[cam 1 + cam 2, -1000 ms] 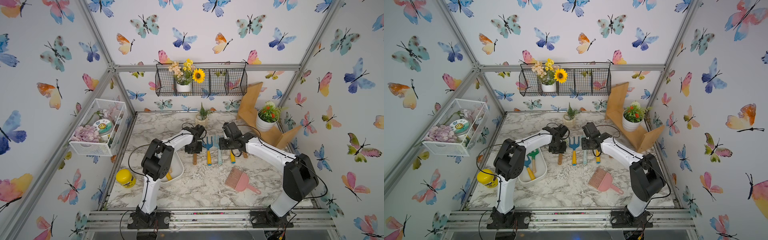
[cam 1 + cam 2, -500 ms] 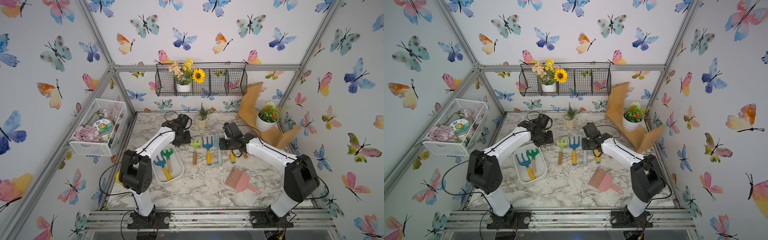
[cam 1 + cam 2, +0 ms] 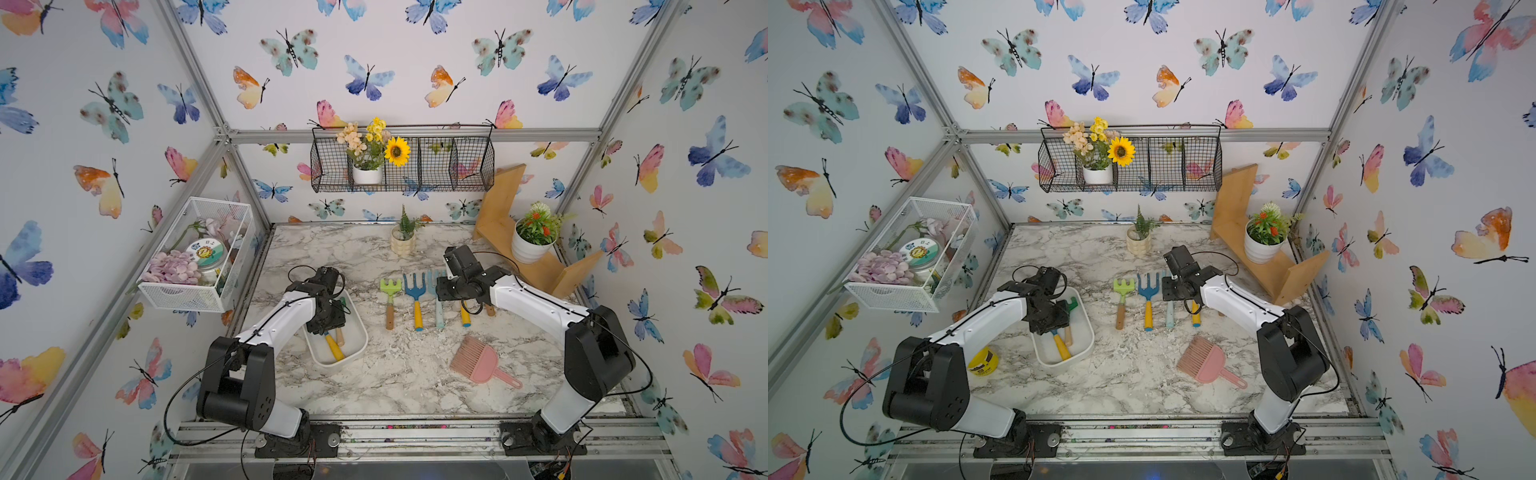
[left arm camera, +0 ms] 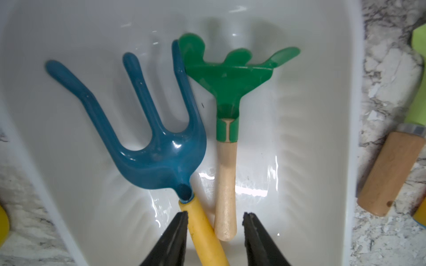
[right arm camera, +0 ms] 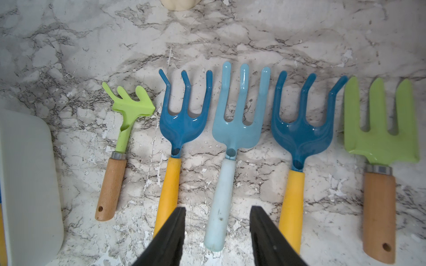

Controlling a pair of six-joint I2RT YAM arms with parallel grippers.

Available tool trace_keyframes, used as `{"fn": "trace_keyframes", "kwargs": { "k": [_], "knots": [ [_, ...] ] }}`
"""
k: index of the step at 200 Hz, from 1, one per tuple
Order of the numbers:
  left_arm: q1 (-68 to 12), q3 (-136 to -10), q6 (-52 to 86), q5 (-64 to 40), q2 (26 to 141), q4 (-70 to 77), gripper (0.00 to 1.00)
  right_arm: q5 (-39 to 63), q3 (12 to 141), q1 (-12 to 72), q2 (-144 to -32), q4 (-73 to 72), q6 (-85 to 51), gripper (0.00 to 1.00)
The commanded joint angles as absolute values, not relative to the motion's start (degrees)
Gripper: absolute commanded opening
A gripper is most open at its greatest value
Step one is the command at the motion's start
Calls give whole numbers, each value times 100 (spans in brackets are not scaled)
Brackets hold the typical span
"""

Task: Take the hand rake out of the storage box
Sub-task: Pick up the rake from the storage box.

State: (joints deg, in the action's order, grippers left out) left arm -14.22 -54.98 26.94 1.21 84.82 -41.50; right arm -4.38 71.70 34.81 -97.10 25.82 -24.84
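Note:
The white storage box stands left of the table's middle. In it lie a dark green hand rake with a wooden handle and a blue three-pronged rake with a yellow handle. My left gripper hangs over the storage box, open, with both handle ends below its jaws. It touches neither handle. In both top views the left gripper hides the rakes' middles. My right gripper hangs open over a light blue fork, touching nothing.
Several hand tools lie in a row right of the box. A pink brush lies nearer the front. A yellow jar stands left of the box. A small plant pot and a wooden shelf stand at the back.
My left gripper has left the light green rake in the row, swung back to the left and risen over the storage box. The right arm has not moved.

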Motion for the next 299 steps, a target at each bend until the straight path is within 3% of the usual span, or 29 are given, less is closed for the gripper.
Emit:
{"fn": "trace_keyframes", "kwargs": {
  "k": [1, 109, 170, 246, 266, 299],
  "knots": [
    [-1428, -5377, 2671, -17, 8581, -3830, 39, -324, 7296, 3454, -9738, 2582, -2514, 51],
    [-1433, -5167, 2742, -91, 9032, -3121, 28, -202, 7382, 3454, -9834, 2558, -2543, 51],
    [-1433, -5098, 2689, -22, 9212, -3015, 15, -185, 7462, 3454, -9914, 2584, -2514, 51],
    [-1450, -5343, 2576, 180, 9450, -3230, 29, -133, 7428, 3454, -9949, 2558, -2531, 51],
    [-1485, -5392, 2575, 194, 9557, -3217, 29, -140, 7401, 3454, -9932, 2557, -2531, 51],
    [-1510, -5416, 2610, 202, 9483, -3234, 19, -192, 7344, 3454, -9872, 2562, -2531, 51]
  ]
}}
